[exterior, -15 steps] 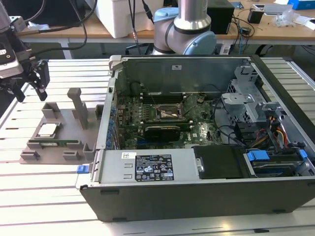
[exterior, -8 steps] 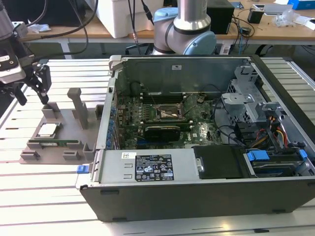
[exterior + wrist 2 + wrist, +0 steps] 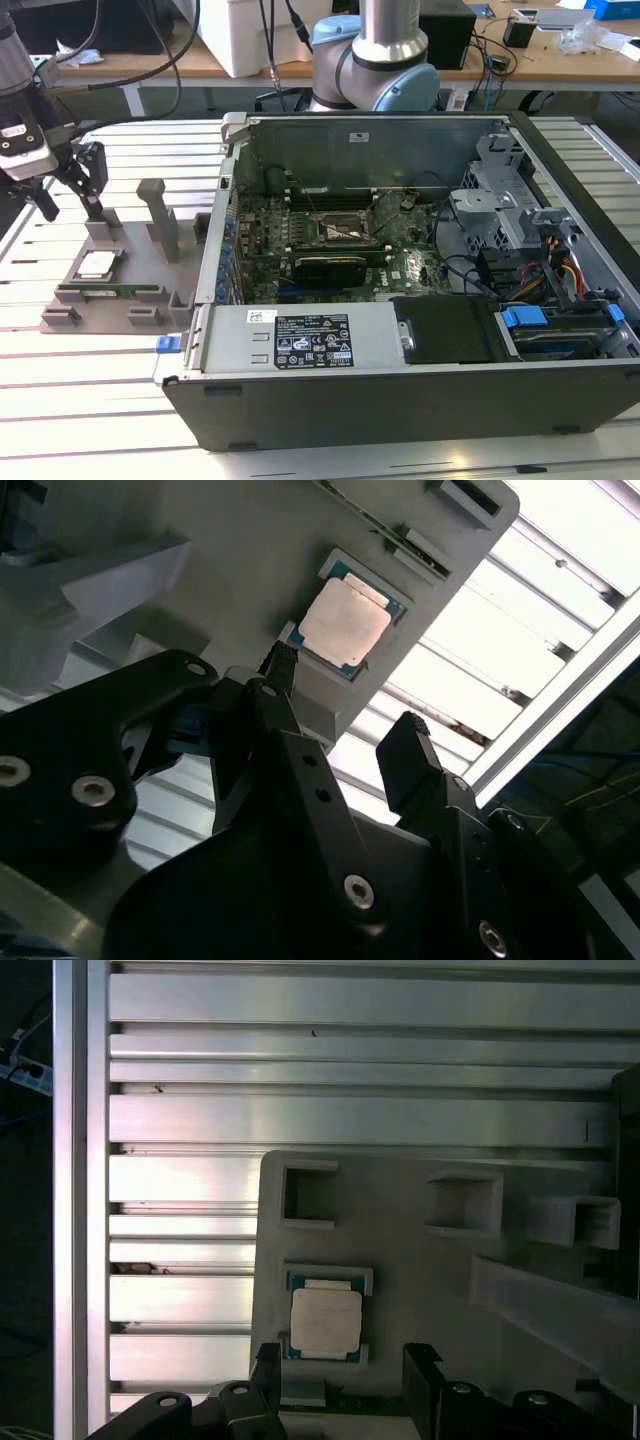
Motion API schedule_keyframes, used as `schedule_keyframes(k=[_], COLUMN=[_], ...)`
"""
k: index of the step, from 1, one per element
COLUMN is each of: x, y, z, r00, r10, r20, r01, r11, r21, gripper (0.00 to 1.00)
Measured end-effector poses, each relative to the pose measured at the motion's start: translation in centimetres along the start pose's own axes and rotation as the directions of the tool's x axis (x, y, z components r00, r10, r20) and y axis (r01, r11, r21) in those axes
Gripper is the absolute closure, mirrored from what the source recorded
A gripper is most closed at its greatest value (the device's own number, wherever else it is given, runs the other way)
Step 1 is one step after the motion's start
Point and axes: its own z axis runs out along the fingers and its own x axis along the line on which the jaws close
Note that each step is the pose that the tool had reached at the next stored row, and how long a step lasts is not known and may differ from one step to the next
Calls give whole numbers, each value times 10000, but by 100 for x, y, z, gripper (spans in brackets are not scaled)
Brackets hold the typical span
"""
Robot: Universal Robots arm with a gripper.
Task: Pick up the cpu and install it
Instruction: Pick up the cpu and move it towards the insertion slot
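In both wrist views the gripper [image 3: 345,692] stands closest, its black jaws spread wide and holding nothing. Just past the fingertips [image 3: 265,1352] the cpu [image 3: 325,1320] lies flat, silvery top up, in a square recess of the grey fixture [image 3: 420,1290], which rests on the slatted metal table [image 3: 350,1110]. In the exterior view the gripper [image 3: 70,200] hangs over that fixture near the cpu [image 3: 97,264]; well off toward the exterior view's right sits the open computer case [image 3: 400,385], its motherboard socket [image 3: 340,228] showing inside
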Motion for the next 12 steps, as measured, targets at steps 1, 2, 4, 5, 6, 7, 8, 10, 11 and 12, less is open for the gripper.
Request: schedule_keyframes(k=[1, 2, 4, 5, 6, 7, 8, 10, 11, 12], x=[0, 1, 1, 1, 2, 2, 2, 3, 3, 3], y=[0, 0, 1, 1, 1, 1, 1, 2, 2, 2], z=[20, 34, 61, 74, 82, 102, 114, 137, 146, 159], r00=[10000, 10000, 10000, 10000, 10000, 10000, 10000, 10000, 10000, 10000], r10=[0, 0, 0, 0, 0, 0, 0, 0, 0, 0], r20=[0, 0, -1, 1, 0, 0, 0, -1, 0, 0], r01=[0, 0, 0, 0, 0, 0, 0, 0, 0, 0], r11=[10000, 10000, 10000, 10000, 10000, 10000, 10000, 10000, 10000, 10000], r21=[0, 0, 0, 0, 0, 0, 0, 0, 0, 0], gripper=[40, 40, 40, 40, 40, 40, 40, 40, 40, 40])
